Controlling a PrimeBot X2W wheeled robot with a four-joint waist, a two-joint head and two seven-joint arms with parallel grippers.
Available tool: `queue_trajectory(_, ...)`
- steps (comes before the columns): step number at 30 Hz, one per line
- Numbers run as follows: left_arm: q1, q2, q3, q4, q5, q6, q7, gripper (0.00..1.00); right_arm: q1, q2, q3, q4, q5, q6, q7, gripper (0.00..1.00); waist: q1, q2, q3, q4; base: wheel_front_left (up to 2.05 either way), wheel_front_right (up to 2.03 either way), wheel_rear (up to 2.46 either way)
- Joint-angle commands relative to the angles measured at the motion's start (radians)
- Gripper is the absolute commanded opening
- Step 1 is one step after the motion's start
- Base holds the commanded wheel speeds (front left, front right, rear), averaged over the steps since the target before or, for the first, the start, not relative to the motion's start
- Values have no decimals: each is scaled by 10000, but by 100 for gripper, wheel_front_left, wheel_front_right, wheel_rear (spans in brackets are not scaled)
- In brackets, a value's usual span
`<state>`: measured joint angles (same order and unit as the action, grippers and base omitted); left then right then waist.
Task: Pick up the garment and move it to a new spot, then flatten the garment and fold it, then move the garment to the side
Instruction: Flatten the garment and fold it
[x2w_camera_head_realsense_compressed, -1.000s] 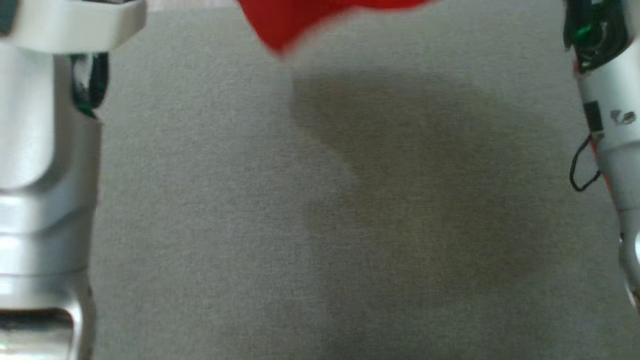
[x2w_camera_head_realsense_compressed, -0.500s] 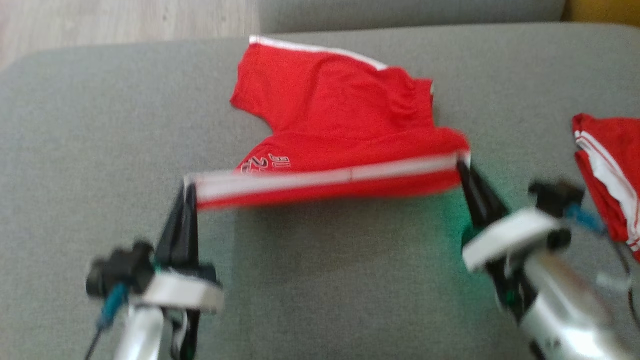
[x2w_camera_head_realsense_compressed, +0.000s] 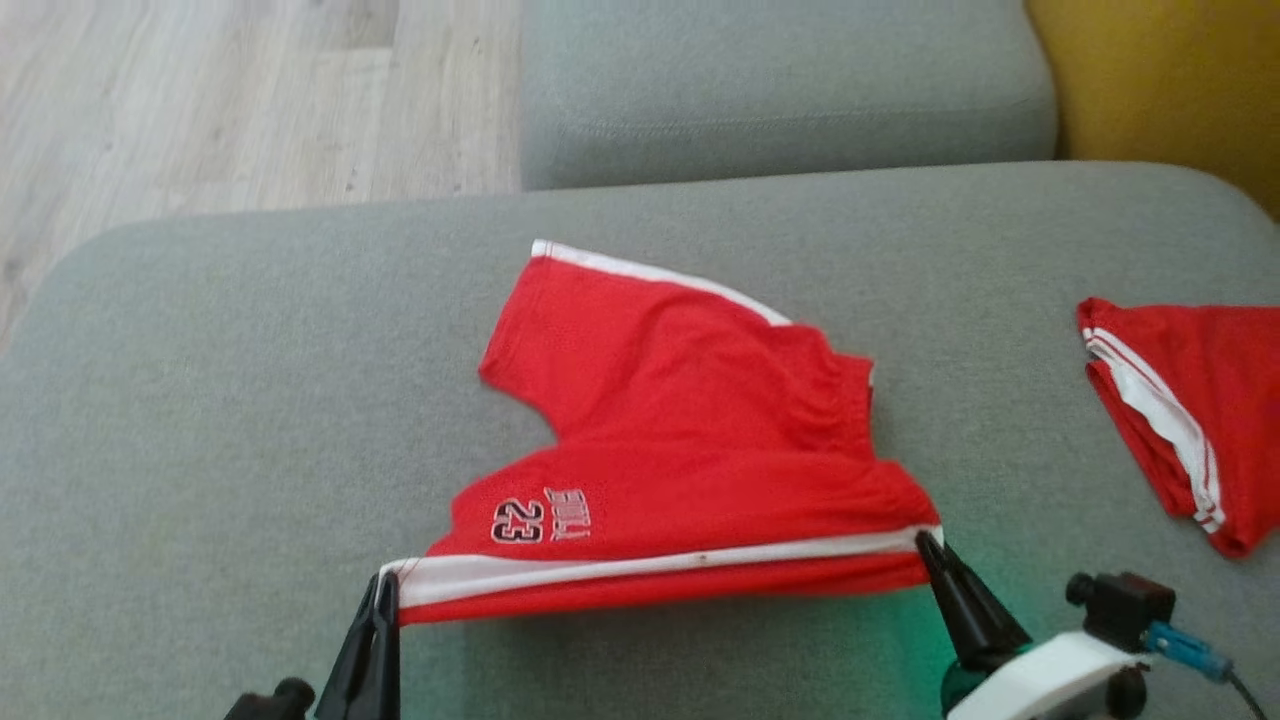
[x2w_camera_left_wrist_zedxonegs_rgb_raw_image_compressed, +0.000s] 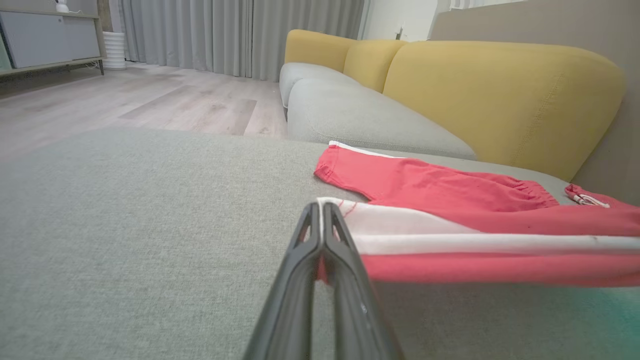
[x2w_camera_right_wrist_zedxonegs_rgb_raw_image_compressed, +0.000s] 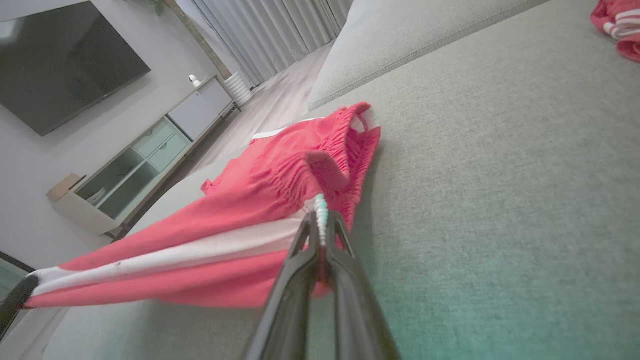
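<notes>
The garment (x2w_camera_head_realsense_compressed: 680, 440) is a pair of red shorts with a white side stripe and a "23" print, spread on the grey sofa cushion (x2w_camera_head_realsense_compressed: 250, 400). Its near striped edge is stretched taut between my two grippers and lifted a little off the cushion. My left gripper (x2w_camera_head_realsense_compressed: 383, 585) is shut on the left end of that edge, where the stripe meets the hem (x2w_camera_left_wrist_zedxonegs_rgb_raw_image_compressed: 340, 207). My right gripper (x2w_camera_head_realsense_compressed: 925, 545) is shut on the right end, at the gathered waistband (x2w_camera_right_wrist_zedxonegs_rgb_raw_image_compressed: 330, 170). The far leg of the shorts (x2w_camera_left_wrist_zedxonegs_rgb_raw_image_compressed: 400, 175) lies flat on the cushion.
A second red garment with white stripes (x2w_camera_head_realsense_compressed: 1180, 420) lies at the cushion's right edge. Another grey seat cushion (x2w_camera_head_realsense_compressed: 780, 90) and yellow backrests (x2w_camera_left_wrist_zedxonegs_rgb_raw_image_compressed: 490, 95) stand behind. Wooden floor (x2w_camera_head_realsense_compressed: 200, 110) lies beyond the cushion's far left edge, with bare cushion on the left.
The head camera has tilted up, bringing shorts, grippers and sofa back into the picture. Both grippers keep their hold on the striped edge, which sits lower in view than half a second ago.
</notes>
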<state>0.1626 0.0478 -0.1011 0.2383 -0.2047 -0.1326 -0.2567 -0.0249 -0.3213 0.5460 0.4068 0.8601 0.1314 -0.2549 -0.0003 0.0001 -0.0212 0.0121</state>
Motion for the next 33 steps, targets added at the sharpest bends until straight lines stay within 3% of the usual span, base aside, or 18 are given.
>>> queue_trajectory(1,-370,28,314,-393,-50,24,-51,0,-209,-275,68,-321,116,-7,-68,0,3,-1,4,-16,0,0,0)
queue_trajectory(7,-1601,145,124,-497,112,22,-51,0,-689,-149,240,-785,637,-7,72,0,3,-1,466,-172,0,0,0)
queue_trajectory(15,-5934,1529,-1278,822,-531,21,-51,0,-2833,697,-187,-581,1563,-7,839,0,3,-1,2160,-589,0,0,0)
queue_trajectory(22,-8942,2548,-2911,2913,-1878,20,-51,0,-4218,1348,-527,-35,2101,-7,1113,0,3,-1,3365,-1171,0,0,0)
queue_trajectory(33,-10912,3354,-3996,4637,-2686,20,-51,0,-5107,1794,-136,437,2157,-7,438,0,3,-1,4197,-1900,0,0,0)
